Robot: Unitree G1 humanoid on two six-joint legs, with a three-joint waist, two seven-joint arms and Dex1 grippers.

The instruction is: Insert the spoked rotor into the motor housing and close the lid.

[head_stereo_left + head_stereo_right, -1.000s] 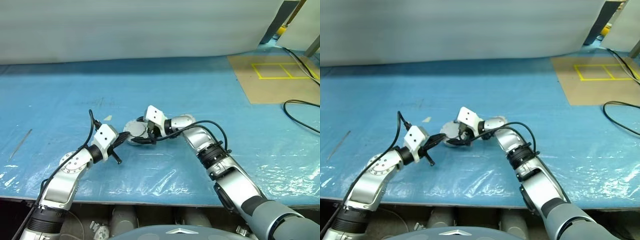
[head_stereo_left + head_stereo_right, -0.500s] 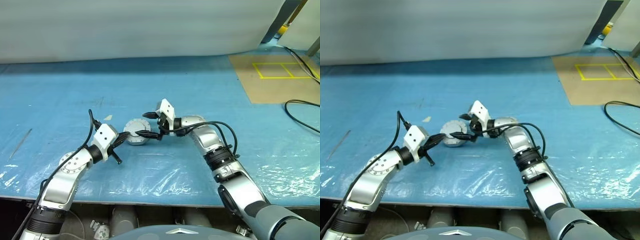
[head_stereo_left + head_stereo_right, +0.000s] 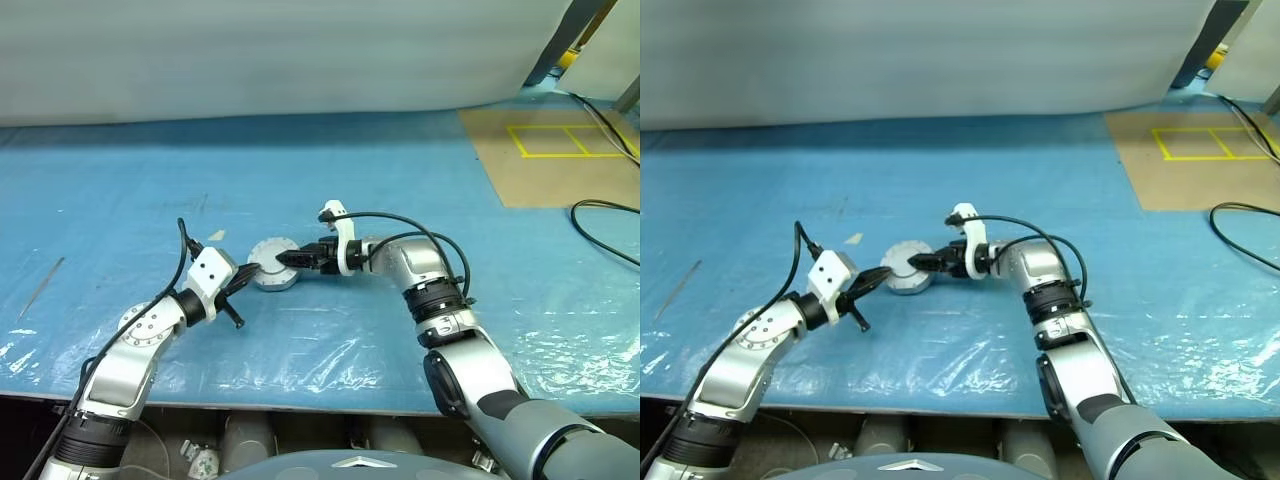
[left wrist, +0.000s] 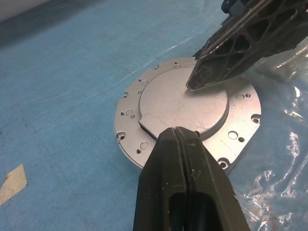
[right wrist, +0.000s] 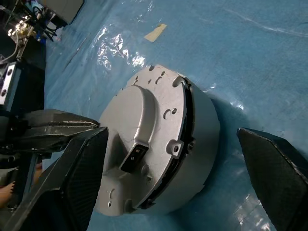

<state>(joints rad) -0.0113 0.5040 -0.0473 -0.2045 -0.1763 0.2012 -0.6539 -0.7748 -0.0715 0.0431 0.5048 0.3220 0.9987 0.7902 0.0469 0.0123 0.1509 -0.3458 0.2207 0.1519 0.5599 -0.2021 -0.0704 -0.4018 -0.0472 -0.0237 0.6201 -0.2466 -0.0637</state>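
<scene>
Since a second ago our right gripper (image 3: 283, 259) has rolled over and slid off the housing (image 3: 268, 274) toward the right; its fingers (image 4: 214, 72) are spread wide, one tip over the lid (image 4: 185, 102). Our left gripper (image 4: 185, 144), fingers clenched empty, points at the lidded housing's near edge on the blue tabletop (image 3: 400, 180).

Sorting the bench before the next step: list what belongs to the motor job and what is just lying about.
Job:
- motor housing, lid on it
- left gripper, shut
- right gripper, open

Lying about:
- tape scrap
- thin rod
- black cable
- blue table sheet
</scene>
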